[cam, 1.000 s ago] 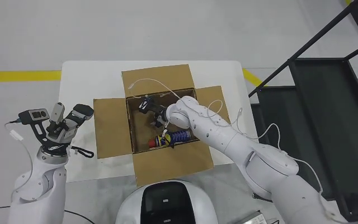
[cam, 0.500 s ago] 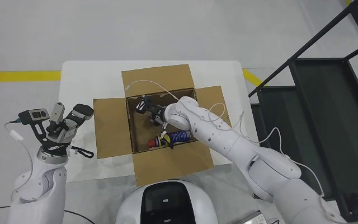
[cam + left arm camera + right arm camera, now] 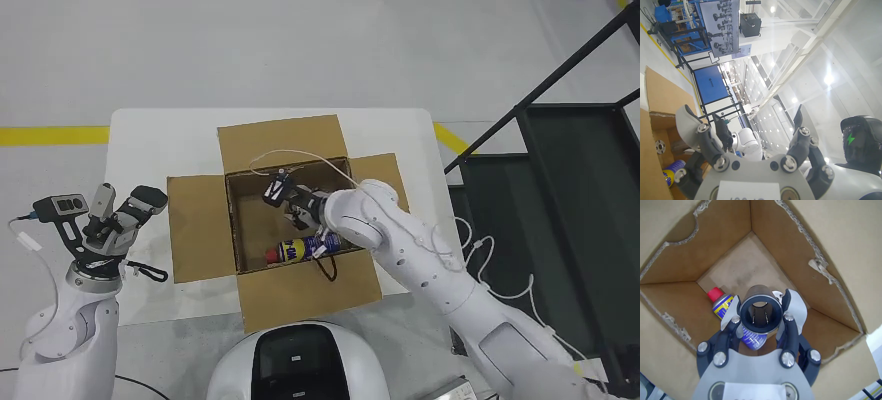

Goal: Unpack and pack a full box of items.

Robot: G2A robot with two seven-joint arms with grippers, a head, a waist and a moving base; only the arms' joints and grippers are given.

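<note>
One bearing (image 3: 761, 313), a dark tube with rows of small balls inside, pinched across its sides between the jaws of the right gripper (image 3: 761, 306), hollow end facing back toward the wrist. Hanging over the open inside of the box (image 3: 687, 262), touching no cardboard; whether below the rim, hard to tell. Past the jaws and lower, one can (image 3: 723, 306) on its side on the box floor, blue and yellow with a red cap, partly hidden behind one finger (image 3: 730, 311). From above, right gripper (image 3: 283, 190) over the far half of the box (image 3: 200, 240), can (image 3: 300, 247) nearer the robot than the jaws, four flaps folded out over the table (image 3: 150, 150). Well apart from those jaws, beyond the box's left flap, left gripper (image 3: 743, 117) turned upward, jaws spread wide, nothing between them; same gripper (image 3: 127, 200) from above over the table's left edge.
</note>
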